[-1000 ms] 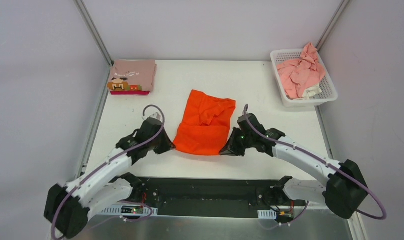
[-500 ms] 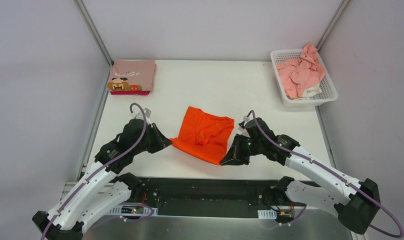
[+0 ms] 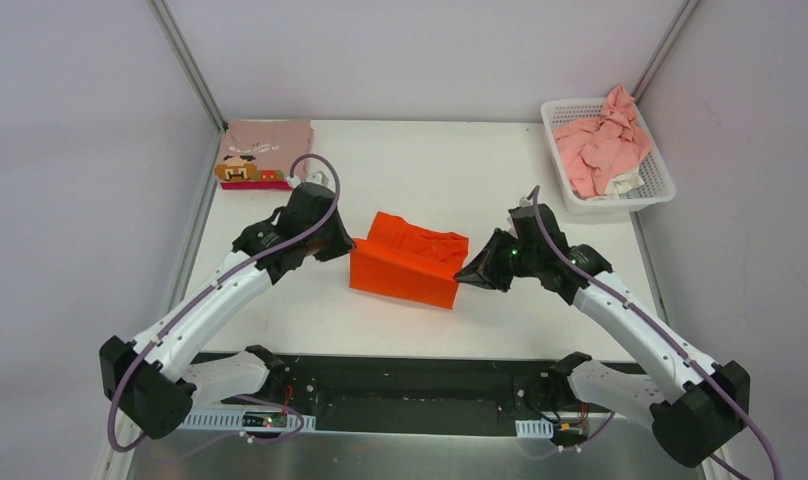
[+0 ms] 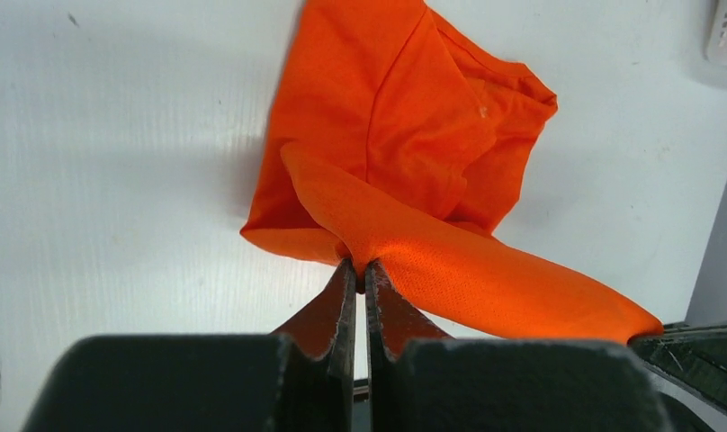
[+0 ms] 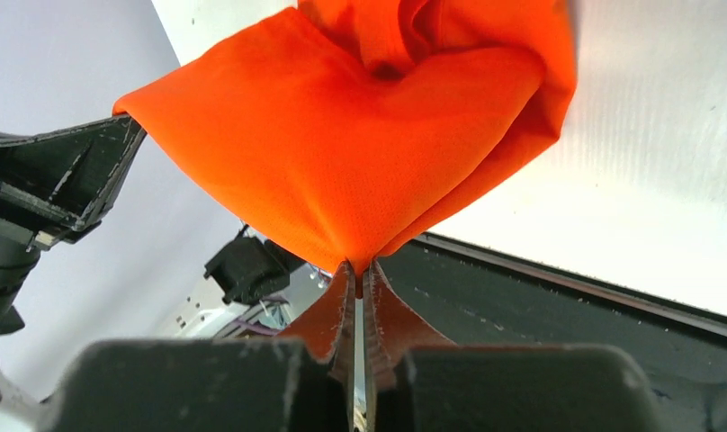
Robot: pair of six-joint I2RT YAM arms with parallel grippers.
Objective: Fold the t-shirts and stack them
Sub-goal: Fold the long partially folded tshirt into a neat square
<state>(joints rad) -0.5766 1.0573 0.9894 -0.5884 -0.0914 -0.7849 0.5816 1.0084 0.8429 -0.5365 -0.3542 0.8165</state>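
Note:
The bright orange t-shirt (image 3: 408,262) hangs lifted over the middle of the white table (image 3: 430,165), its near hem raised and stretched between my two grippers. My left gripper (image 3: 346,246) is shut on the hem's left corner; in the left wrist view the orange t-shirt (image 4: 405,153) is pinched at the left gripper (image 4: 360,265). My right gripper (image 3: 464,274) is shut on the right corner; the right wrist view shows the orange t-shirt (image 5: 360,135) bunched into the right gripper (image 5: 358,268). The far part of the shirt still lies on the table.
A folded dusty-pink t-shirt with a pixel face (image 3: 265,152) lies on a magenta one at the back left corner. A white lattice basket (image 3: 652,190) at the back right holds crumpled light pink shirts (image 3: 602,145). Metal frame posts stand at both back corners.
Both grippers have lifted the shirt's near hem and carried it away from the table's front edge toward the back, folding the shirt over itself. Both arms have stretched forward.

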